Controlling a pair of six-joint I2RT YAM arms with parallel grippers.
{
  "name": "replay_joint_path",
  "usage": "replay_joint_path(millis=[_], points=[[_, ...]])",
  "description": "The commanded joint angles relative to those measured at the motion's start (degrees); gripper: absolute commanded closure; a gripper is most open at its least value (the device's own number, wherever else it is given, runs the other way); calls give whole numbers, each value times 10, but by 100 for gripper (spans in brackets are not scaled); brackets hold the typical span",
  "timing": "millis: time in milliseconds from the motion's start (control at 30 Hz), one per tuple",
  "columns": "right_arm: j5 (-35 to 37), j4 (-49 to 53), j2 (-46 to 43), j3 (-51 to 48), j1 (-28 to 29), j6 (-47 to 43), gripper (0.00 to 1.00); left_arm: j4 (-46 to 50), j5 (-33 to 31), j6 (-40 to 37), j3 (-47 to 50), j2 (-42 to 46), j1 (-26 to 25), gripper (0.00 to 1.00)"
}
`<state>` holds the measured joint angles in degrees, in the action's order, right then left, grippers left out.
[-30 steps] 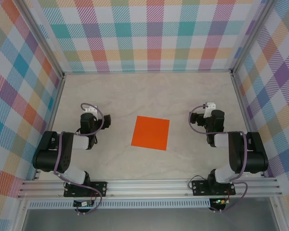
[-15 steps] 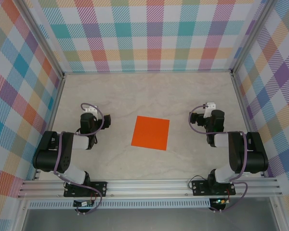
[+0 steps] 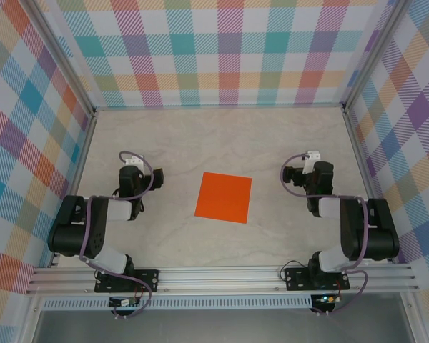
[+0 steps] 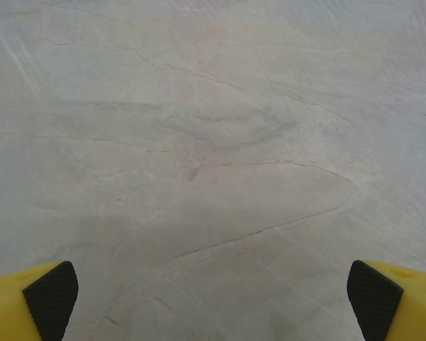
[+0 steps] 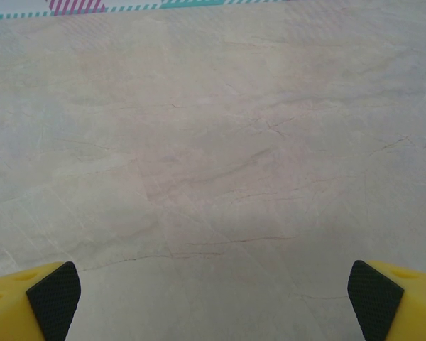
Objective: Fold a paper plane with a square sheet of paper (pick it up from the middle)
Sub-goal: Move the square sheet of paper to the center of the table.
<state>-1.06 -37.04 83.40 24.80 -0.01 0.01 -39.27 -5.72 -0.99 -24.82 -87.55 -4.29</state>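
Observation:
The square sheet of paper (image 3: 224,198), bright orange and unfolded, lies flat on the marble-look table between the two arms. There is no paper plane. My left gripper (image 3: 131,179) rests well to the left of the sheet and points down at bare table. In the left wrist view its yellow fingers (image 4: 28,302) with black pads stand wide apart, so the left gripper (image 4: 213,302) is open and empty. My right gripper (image 3: 316,177) sits well to the right of the sheet. In the right wrist view the right gripper (image 5: 213,298) is also open over bare table.
Plaid walls (image 3: 222,50) close in the table (image 3: 222,136) at the back and on both sides. An aluminium rail (image 3: 222,275) carrying the arm bases runs along the near edge. A strip of the back wall (image 5: 71,7) shows in the right wrist view.

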Motion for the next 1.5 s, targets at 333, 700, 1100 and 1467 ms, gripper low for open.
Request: replay_joint_path(millis=[333,700,1100,1467], points=[[-50,513,-124,248,88,297,0,504,-55,222,-198,212,7,0],[-9,564,77,402,376,404,0,633,-10,251,-237,287,5,0],[-44,620,291,590,455,423,0,644,-64,277,-225,294,5,0],[-77,679,398,678,459,401,3,648,-52,263,-225,282,6,0]])
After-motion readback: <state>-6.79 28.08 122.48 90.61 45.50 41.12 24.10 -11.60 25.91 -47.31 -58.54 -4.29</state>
